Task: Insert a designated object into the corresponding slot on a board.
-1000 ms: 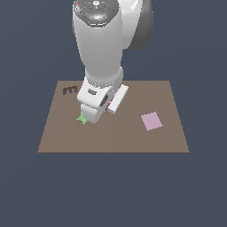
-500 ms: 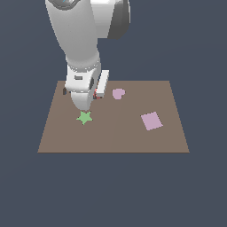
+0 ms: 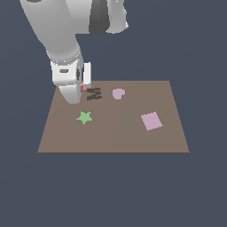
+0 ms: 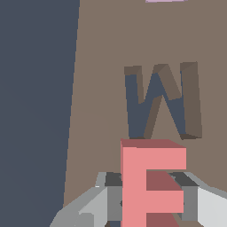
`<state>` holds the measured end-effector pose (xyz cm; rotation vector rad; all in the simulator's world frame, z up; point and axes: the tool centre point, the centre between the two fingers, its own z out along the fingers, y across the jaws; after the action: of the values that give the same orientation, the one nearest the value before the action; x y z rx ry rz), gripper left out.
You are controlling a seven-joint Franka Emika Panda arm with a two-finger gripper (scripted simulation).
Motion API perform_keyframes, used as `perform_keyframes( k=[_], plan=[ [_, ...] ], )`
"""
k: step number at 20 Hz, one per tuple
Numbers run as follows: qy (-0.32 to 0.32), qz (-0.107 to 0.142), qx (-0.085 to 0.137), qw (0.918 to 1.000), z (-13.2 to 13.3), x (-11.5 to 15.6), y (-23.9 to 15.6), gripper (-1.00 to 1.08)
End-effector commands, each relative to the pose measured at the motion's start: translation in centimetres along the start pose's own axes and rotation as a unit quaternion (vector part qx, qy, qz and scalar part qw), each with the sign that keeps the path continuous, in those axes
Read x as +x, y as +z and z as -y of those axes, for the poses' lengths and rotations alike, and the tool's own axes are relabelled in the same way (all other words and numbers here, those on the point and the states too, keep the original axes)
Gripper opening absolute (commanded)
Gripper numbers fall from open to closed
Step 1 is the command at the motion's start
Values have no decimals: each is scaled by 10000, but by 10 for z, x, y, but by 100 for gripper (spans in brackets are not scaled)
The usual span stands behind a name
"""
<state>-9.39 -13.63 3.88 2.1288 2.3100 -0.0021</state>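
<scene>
Wrist view shows the hand [image 4: 148,201] clamped on the red E block [image 4: 150,184], held just beside the M-shaped recess [image 4: 162,99]. On the board [image 3: 115,133], about ten o'clock. Pickup done; the E slot is hidden, insertion left

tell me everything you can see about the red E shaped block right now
The red E block is a small, flat, salmon-red piece with plain matte faces; its spine and upper arms show, while its lower end is cut off by the wrist view's edge. The gripper has its grey fingers against both sides. It sits just short of the M-shaped recess in the board. In the exterior view only a red sliver shows.
</scene>
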Motion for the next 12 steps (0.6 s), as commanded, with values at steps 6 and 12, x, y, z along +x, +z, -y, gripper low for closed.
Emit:
perform_keyframes(
  k=[6,12],
  plan=[
    [-594,1,-3,9982,8,-28,-1,-100],
    [-853,2,-3,9964,10,-41,-1,-100]
  ],
)
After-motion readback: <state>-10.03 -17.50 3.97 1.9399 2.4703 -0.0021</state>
